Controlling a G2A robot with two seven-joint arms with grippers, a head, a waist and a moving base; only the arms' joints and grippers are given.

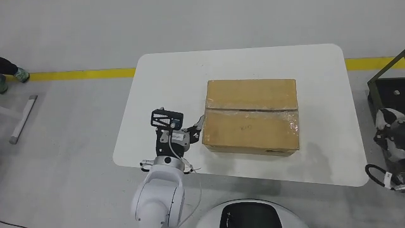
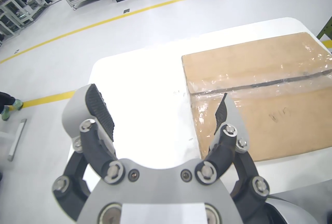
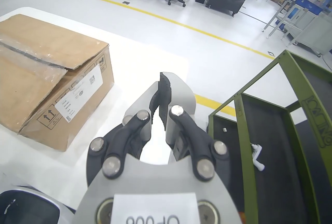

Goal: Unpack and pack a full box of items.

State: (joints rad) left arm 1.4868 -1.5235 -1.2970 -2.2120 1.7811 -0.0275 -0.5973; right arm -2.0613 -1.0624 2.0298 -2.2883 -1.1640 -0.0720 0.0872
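Note:
A brown cardboard box lies on the white table, right of the middle. Its top flaps are down, with clear tape along the centre seam. In the right wrist view the box shows a white label on its end and one flap corner slightly lifted. My left gripper is at the box's left end near the front corner, open, with nothing between its fingers; one fingertip overlaps the box's corner. My right gripper is shut and empty, off the table's right edge.
A green metal cart with dark shelves stands just right of the table; a small white part lies on one shelf. The table's left third and far edge are bare. Yellow floor lines, chairs and workbenches lie farther off.

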